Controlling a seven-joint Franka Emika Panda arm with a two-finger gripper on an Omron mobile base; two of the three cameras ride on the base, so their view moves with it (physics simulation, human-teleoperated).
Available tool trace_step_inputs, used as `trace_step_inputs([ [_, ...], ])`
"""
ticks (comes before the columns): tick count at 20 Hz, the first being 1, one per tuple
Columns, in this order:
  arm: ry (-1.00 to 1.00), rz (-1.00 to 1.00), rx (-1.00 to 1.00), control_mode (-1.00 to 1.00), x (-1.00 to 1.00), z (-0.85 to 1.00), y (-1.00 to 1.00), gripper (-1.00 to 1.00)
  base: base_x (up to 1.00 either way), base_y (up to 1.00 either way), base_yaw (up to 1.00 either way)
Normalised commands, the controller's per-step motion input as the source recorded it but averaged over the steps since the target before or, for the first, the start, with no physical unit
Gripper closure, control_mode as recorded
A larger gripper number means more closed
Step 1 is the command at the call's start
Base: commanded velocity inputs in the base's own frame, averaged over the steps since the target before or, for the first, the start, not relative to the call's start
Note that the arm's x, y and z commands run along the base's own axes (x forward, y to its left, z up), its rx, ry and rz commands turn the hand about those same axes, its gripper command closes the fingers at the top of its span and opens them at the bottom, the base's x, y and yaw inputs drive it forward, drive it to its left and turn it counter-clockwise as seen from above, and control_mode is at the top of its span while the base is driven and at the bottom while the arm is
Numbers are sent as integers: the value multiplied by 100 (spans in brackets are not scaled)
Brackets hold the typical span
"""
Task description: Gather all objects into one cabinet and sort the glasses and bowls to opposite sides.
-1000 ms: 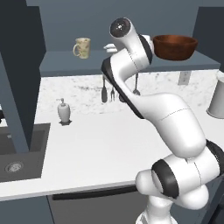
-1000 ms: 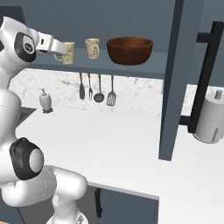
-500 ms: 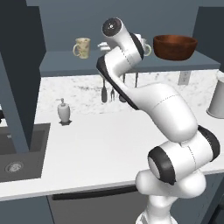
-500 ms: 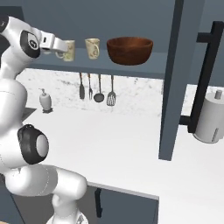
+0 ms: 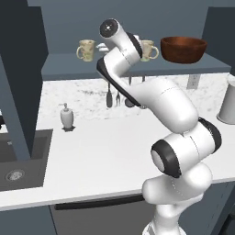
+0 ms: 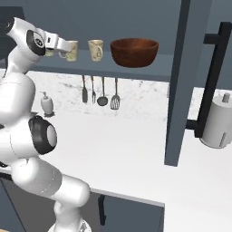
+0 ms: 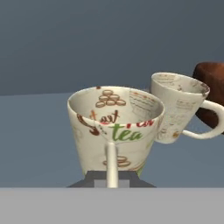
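The pincer (image 7: pixel 112 181) is clamped tight on the loop handle of a cream tea mug (image 7: pixel 116 129), held just over the dark shelf (image 5: pixel 137 69). Just beyond it stands a second mug (image 7: pixel 177 107), then the reddish-brown bowl (image 6: pixel 134 51); a third mug (image 5: pixel 86 50) stands further along on its other side. Below lies the white tabletop (image 5: pixel 101 151) with a soap dispenser (image 5: pixel 67 115) by a speckled backsplash (image 6: pixel 136 95).

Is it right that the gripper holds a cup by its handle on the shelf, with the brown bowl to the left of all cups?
Not quite: in the right base view the brown bowl stands right of the cups, not left. The gripper does hold a cup by its handle on the shelf.
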Motion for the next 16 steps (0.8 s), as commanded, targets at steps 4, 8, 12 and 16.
trace_step_inputs([
  [4, 0, 0, 0, -100, 40, -9, 13, -100, 0, 0, 0],
  [8, 0, 0, 0, -100, 26, -6, 10, -100, 0, 0, 0],
  [12, 0, 0, 0, -100, 6, 0, 0, -100, 0, 0, 0],
  [16, -1, 0, 0, -100, 0, 0, 0, -100, 0, 0, 0],
])
